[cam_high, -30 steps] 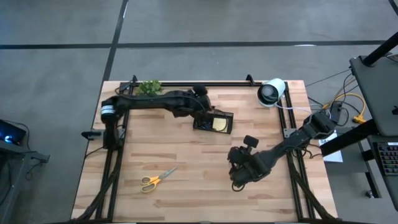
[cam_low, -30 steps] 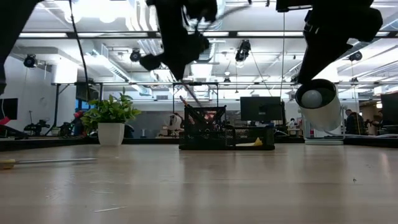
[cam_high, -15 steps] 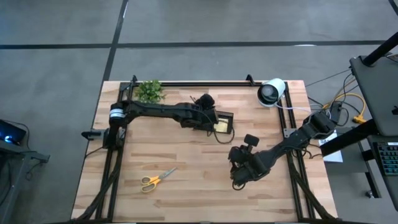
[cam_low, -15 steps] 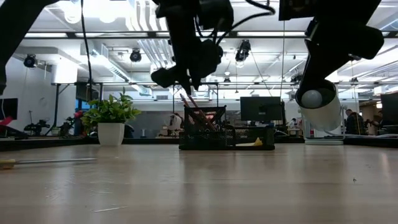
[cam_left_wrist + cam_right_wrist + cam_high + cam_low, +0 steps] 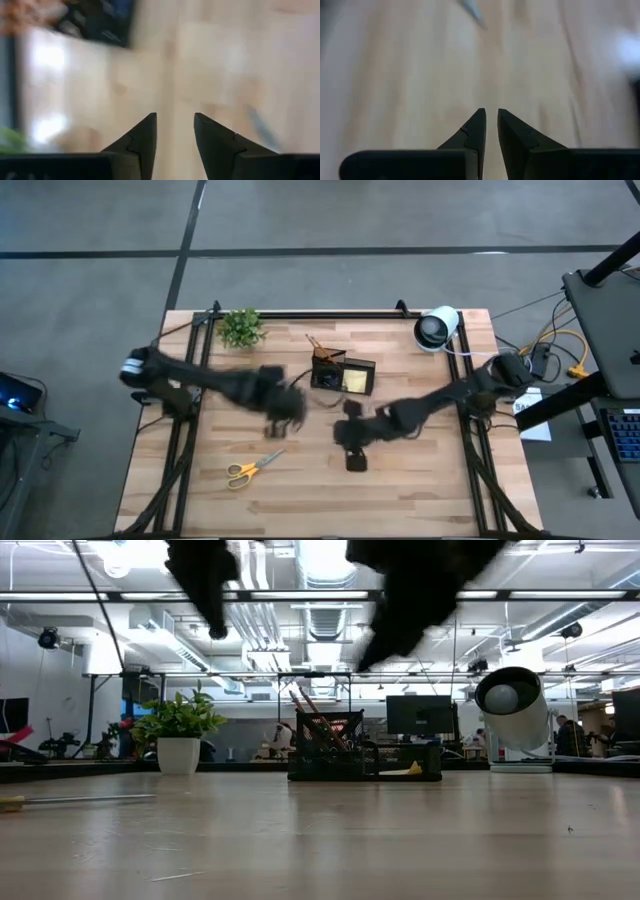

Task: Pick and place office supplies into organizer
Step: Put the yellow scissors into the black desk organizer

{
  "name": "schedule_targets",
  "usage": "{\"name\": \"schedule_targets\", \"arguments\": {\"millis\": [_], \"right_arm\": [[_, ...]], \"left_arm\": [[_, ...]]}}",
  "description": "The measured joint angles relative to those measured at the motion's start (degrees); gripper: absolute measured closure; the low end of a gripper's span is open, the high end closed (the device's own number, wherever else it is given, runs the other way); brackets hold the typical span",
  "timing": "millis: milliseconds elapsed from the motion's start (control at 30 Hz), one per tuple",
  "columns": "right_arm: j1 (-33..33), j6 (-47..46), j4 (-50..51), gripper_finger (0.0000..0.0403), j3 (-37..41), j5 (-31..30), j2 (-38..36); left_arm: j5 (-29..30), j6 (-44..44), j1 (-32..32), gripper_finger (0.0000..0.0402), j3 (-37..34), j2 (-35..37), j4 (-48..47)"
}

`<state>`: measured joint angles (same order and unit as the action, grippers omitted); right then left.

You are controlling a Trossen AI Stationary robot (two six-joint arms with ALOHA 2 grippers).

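The black mesh organizer [image 5: 342, 374] stands at the table's far middle, with orange pencils [image 5: 305, 712] leaning in one compartment and a yellow sticky pad [image 5: 354, 382] in the other. Yellow-handled scissors [image 5: 252, 468] lie flat near the front left. My left gripper [image 5: 288, 412] hangs open over bare wood between organizer and scissors; the left wrist view shows nothing between its fingers [image 5: 175, 120]. My right gripper [image 5: 354, 458] hovers over the table's middle, in front of the organizer. Its fingertips [image 5: 491, 114] are almost together, with nothing between them.
A small green plant [image 5: 242, 327] in a white pot stands at the far left. A big white-and-black desk lamp sits at the far right corner. Bare wood stretches across the front of the table.
My left gripper has left the organizer and swung fast toward the near left, rolling as it went; the pencil it held over the organizer now leans inside it. My right gripper has moved from the near right toward the table's middle.
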<state>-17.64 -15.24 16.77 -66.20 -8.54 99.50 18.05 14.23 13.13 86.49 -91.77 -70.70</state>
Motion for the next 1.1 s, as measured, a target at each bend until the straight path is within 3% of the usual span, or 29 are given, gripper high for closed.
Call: {"name": "schedule_targets", "arguments": {"millis": [100,300,533,700,867,1100], "right_arm": [[4.03,4.05,-9.14,0.0364,-0.31,5.59,0.73],[9.40,6.87,-9.00,0.0364,-6.14,7.25,4.01],[9.43,10.68,-2.02,0.0364,-12.27,7.59,7.24],[9.13,10.50,-0.61,0.0364,-11.82,7.54,7.30],[9.18,9.94,-0.62,0.0364,-11.06,7.06,7.33],[9.01,9.19,-0.61,0.0364,-10.15,6.89,7.33]], "left_arm": [[-0.62,12.77,8.17,0.0301,-7.31,5.19,0.23],[-1.83,35.46,23.67,0.0321,-18.65,10.05,6.46],[-8.96,52.94,33.38,0.0280,-22.26,7.22,13.81],[-7.24,60.80,37.78,0.0238,-24.94,5.67,17.84],[-7.29,68.00,39.92,0.0229,-32.05,5.99,24.30],[-7.20,67.84,39.86,0.0229,-37.10,6.37,28.76]]}}
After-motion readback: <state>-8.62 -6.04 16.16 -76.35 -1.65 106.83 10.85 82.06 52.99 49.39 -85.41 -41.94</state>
